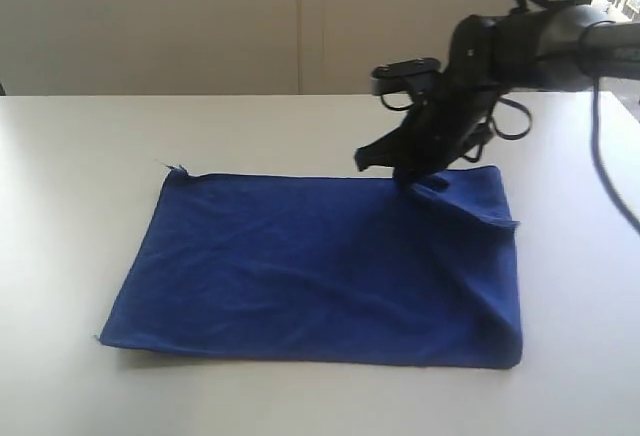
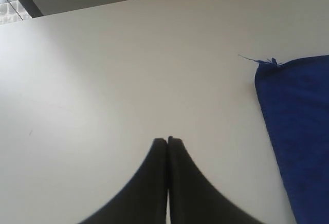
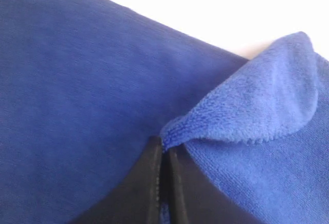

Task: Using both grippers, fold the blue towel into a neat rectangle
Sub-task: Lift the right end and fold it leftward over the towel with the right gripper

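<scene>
**Fold just begun: far edge pinched, second arm not engaged**

Towel: the blue towel lies spread on the white worktop as a long rectangle. It is mostly flat, with shallow creases across its middle. I cannot tell whether it is a single layer or already doubled. A loose thread sticks out at its far corner on the left arm's side.

Right arm: the right gripper is at the towel's far edge, well in from the corner on the right arm's side. The wrist view shows its fingers closed on a small ridge of terry. The edge is raised and curls back over the cloth, showing the fluffy underside. That end of the towel is pulled up into a slanted pleat; the rest has not left the worktop.

Left arm: the left gripper is out of the exterior view. Its wrist view shows the fingers pressed together with nothing between them. It is over bare worktop, beside the towel's thread corner and apart from the cloth.

Progress (judgement): early. Only one spot is held, and no edge has been carried across. Left to do:
- the left gripper taking hold of the towel
- both grippers drawing the edge over to the opposite one
- laying it down with the edges aligned
- flattening the pleat
</scene>
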{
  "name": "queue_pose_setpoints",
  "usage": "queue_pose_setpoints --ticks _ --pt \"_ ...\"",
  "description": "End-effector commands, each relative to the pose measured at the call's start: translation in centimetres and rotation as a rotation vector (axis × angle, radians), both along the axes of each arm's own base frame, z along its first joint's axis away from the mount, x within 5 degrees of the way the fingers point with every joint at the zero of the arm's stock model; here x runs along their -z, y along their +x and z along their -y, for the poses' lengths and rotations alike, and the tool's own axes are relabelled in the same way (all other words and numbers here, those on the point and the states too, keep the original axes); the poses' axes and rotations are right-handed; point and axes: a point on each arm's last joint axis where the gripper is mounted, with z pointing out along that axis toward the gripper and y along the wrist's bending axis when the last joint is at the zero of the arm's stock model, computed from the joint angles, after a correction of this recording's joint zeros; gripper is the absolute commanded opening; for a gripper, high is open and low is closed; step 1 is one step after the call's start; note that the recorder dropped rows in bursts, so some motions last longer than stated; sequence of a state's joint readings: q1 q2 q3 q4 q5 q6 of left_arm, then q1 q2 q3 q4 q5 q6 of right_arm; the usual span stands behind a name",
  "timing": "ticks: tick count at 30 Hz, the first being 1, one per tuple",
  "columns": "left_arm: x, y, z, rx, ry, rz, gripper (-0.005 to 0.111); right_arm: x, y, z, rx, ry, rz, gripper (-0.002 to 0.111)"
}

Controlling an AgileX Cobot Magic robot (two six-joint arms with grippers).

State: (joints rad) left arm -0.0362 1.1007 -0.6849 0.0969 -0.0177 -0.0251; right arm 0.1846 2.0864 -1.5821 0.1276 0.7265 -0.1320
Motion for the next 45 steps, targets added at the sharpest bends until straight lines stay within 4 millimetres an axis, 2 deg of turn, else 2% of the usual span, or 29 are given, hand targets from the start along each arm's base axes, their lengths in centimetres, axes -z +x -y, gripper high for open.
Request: queue_pose_setpoints --ticks 1,4,10,18,29,38,45 --pt "0.1 -0.1 -0.1 -0.011 -0.014 0.004 0.0 0.2 0.6 -5.5 -0.1 0.043 0.021 0.0" --pt "0.1 -0.1 -0.1 -0.011 -0.014 0.004 0.0 0.5 0.4 -9.3 -0.171 0.058 0.008 0.0" --pt "0.1 -0.1 -0.1 -0.011 -0.014 0.004 0.0 0.2 -0.2 -15.3 -0.293 0.074 0.043 0.0" --pt "0.1 -0.1 -0.1 -0.011 -0.014 0.004 0.0 -0.5 -0.8 -20.1 -0.382 0.098 0.073 0.0" --pt "0.1 -0.2 -0.1 -0.009 -0.014 0.004 0.0 -0.4 -1.8 -23.0 -0.416 0.165 0.074 0.0" --pt "0.1 -0.2 0.0 -0.011 -0.018 0.004 0.0 -1.4 -1.9 -24.0 -0.42 0.207 0.117 0.0" --pt "0.1 -0.2 0.0 -0.011 -0.018 0.004 0.0 -0.9 -1.9 -25.1 -0.434 0.239 0.149 0.0"
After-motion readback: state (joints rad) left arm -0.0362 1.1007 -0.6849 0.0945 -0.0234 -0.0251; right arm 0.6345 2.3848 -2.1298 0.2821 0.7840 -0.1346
